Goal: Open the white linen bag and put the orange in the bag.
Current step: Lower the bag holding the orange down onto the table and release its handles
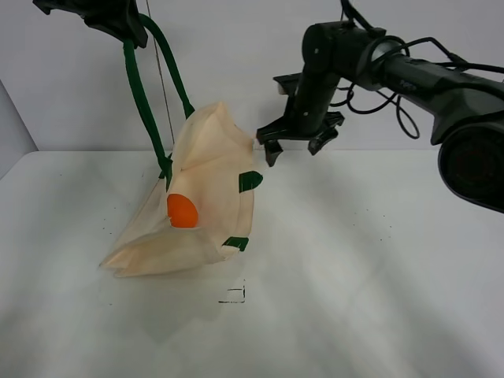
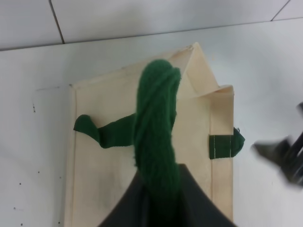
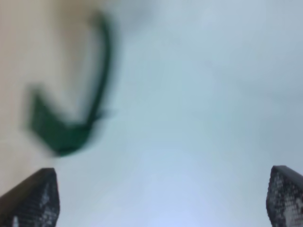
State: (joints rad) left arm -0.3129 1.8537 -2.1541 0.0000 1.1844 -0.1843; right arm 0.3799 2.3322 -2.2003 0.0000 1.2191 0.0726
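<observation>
The white linen bag point(image 1: 206, 197) hangs tilted from one dark green handle point(image 1: 146, 102), its lower end resting on the table. My left gripper point(image 1: 126, 24) is shut on that handle high at the upper left; the left wrist view shows the strap point(image 2: 158, 142) running into the jaws above the bag point(image 2: 104, 179). The orange point(image 1: 183, 211) sits in the bag's open mouth. My right gripper point(image 1: 295, 150) is open and empty in the air just right of the bag's top edge. In the right wrist view point(image 3: 158, 203) its fingers stand wide apart, with the bag and green strap point(image 3: 61, 132) blurred.
The white table point(image 1: 354, 260) spreads to the right and front of the bag. A small black square mark point(image 1: 234, 295) lies on it below the bag. A thin wall seam runs behind the bag. The right gripper shows blurred in the left wrist view point(image 2: 284, 156).
</observation>
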